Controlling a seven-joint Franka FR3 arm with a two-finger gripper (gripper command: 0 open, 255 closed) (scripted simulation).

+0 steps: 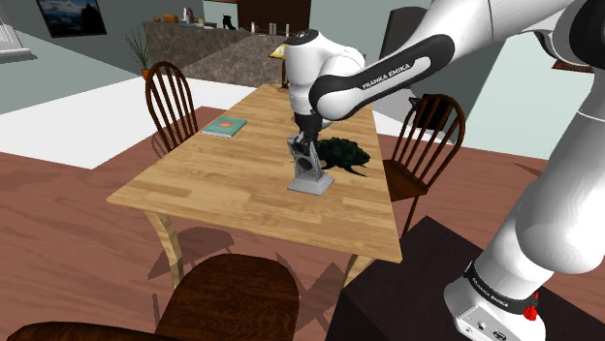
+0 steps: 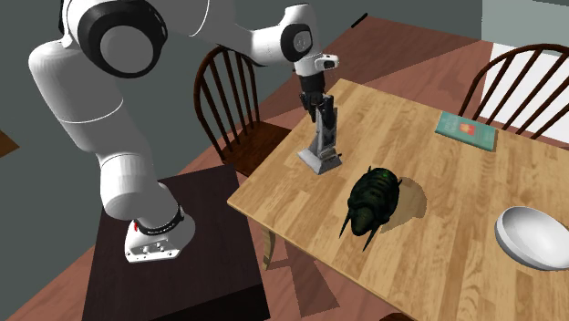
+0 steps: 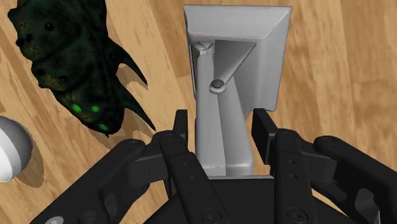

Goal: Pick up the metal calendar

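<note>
Dining-room bench [image 1: 223, 184], wood top: gripper [image 3: 221, 124] straddles the grey calendar [image 3: 236, 60].
Calendar stands upright on its base near the bench edge by the stand, directly below the gripper, long axis vertical. Arm reaches over the bench, wrist pointing straight down. Fingers apart, one either side of the upright. A sliver of gap shows, so judged not yet clamped.

My white, rounded-link arm [image 1: 543, 194] has dark joint bands [image 1: 388, 73] lettered FRANKA EMIKA in white (a small red mark [image 1: 530, 312] sits by the lowest one). My all-black two-finger gripper [image 3: 221, 121] shows small round screw holes.
</note>
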